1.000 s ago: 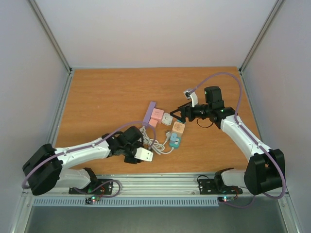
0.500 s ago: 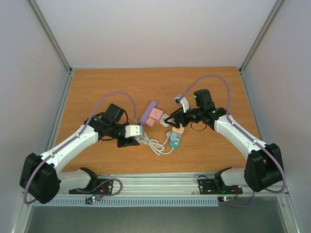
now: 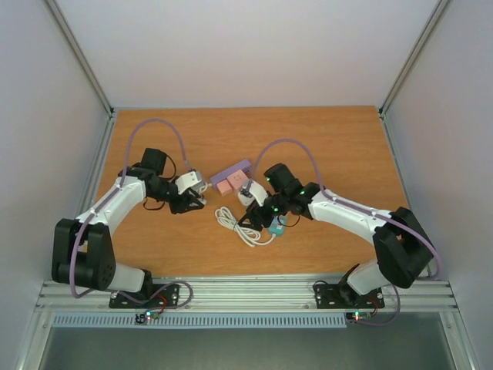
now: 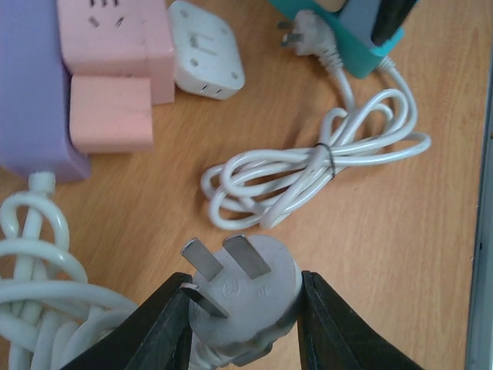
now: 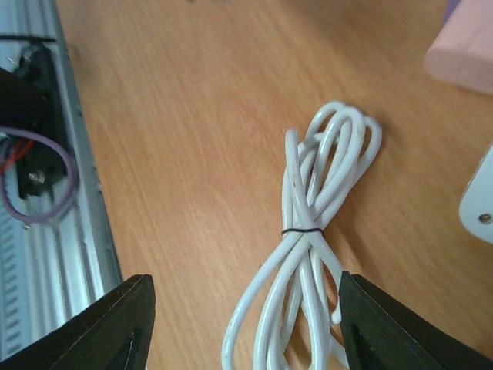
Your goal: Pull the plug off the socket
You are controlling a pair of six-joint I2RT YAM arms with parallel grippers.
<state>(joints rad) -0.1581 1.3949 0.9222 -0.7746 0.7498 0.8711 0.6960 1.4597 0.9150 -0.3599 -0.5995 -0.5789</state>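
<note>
While the left tool (image 4: 243,281) is closed on the white plug (image 4: 250,297), its two black fingers (image 4: 154,331) press the plug's sides. The flat prongs stick out bare, free of any socket. Just beyond it in the left wrist view, a tied coil of white cable (image 4: 316,166) lies on the tabletop (image 4: 416,254). Further on is the purple socket strip (image 4: 31,85), with two pink adapters (image 4: 112,116) against it and a white adapter (image 4: 206,50) beside them. From above, the plug sits left of the strip, apart from it. The right tool (image 5: 245,281) hangs over the coil with its jaws wide apart, gripping nothing. A teal adapter (image 4: 339,38) lies near it.
</note>
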